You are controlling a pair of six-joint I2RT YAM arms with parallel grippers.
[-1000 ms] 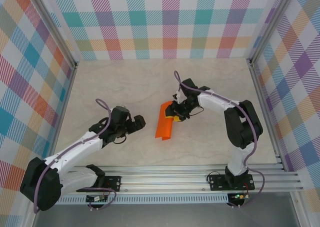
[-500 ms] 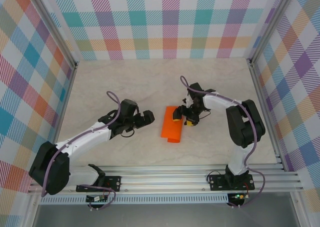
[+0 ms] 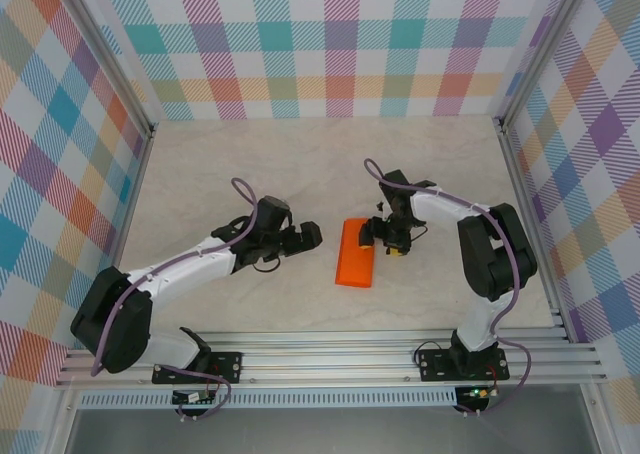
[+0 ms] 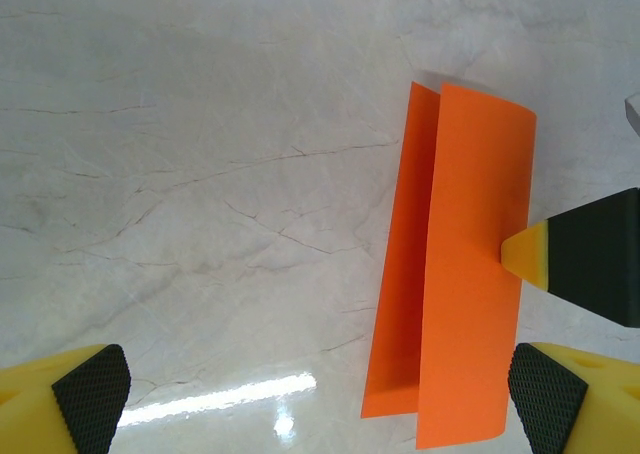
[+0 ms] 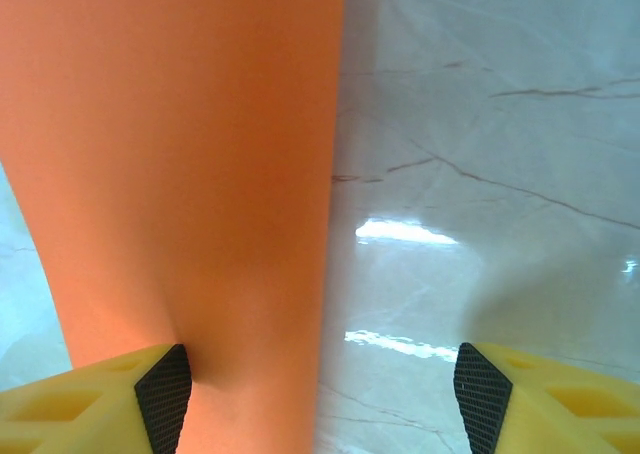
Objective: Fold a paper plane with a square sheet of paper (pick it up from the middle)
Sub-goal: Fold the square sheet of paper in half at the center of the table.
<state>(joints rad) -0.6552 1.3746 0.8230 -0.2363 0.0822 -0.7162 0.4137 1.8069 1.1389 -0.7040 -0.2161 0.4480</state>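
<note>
The square sheet of paper [image 3: 357, 254] is found on the bench [image 3: 250, 164], a little right of the middle. It is doubled into a narrow strip whose long sides run from far to near. In the left wrist view the two layers are seen not to match: a band of the lower layer is exposed along the left long side.

The sheet is judged to be very light, thin and limp. It is expected to slide readily on the glossy bench, and it can be creased or crumpled by a careless pinch. Since it lies flat, little is offered to grasp. Hold is best taken at a long edge near its middle, where one layer can be lifted, while the other side is pinned so that the strip is not pushed away.

The right pincer [image 3: 381, 242] is set at the right long edge of the sheet, toward its far end. Its fingers are spread, one fingertip is placed against the paper, bare bench is seen between the two, and nothing is pinched. The left pincer [image 3: 308, 236] is held just left of the sheet, apart from it, spread wide and empty.

The bench is bounded by plaid walls [image 3: 330, 44] on the left, far and right sides and by an aluminium rail [image 3: 350, 359] at the near edge, all well apart from the sheet. Only the two pincers themselves, set close on either side, are judged likely to get in each other's way.
</note>
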